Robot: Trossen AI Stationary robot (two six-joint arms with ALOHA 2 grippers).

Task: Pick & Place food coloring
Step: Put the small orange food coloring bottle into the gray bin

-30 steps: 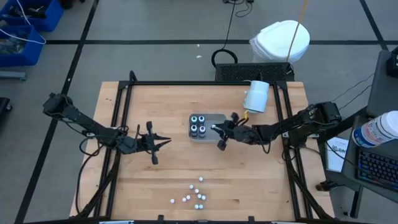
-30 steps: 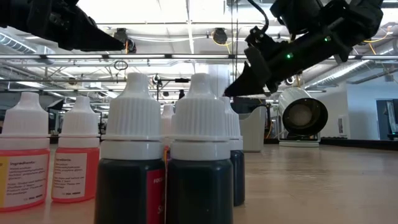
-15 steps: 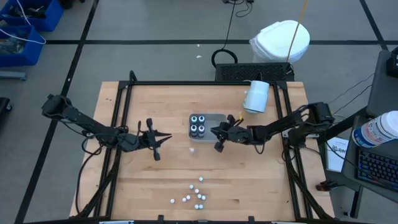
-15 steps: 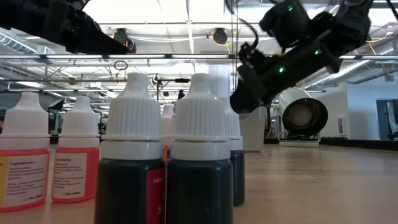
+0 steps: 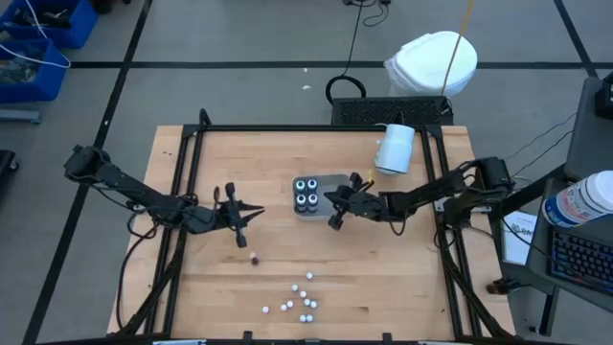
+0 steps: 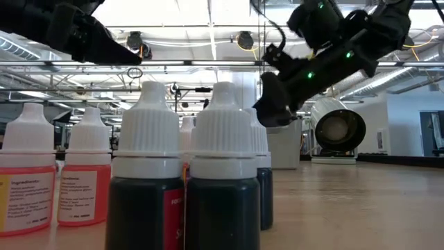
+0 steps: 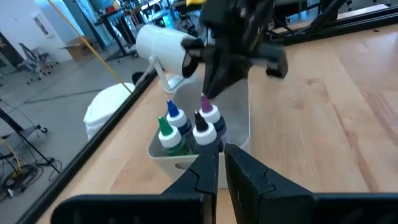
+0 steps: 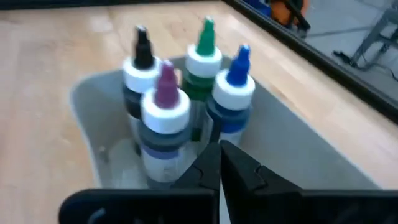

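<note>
Four food coloring bottles stand in the grey tray mid-counter; the right gripper, fingers closed and empty, hovers just beside them; the left gripper waits nearly closed, well apart

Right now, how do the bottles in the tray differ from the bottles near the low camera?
Tray bottles have open coloured tips: black, purple, green, blue. Near bottles wear white ribbed caps. Tray bottles stand in the grey tray; near bottles stand on the bare table. Both groups are upright.

The wooden table carried a grey tray, a white cylinder, scattered white-capped bottles and one small dark bottle.
</note>
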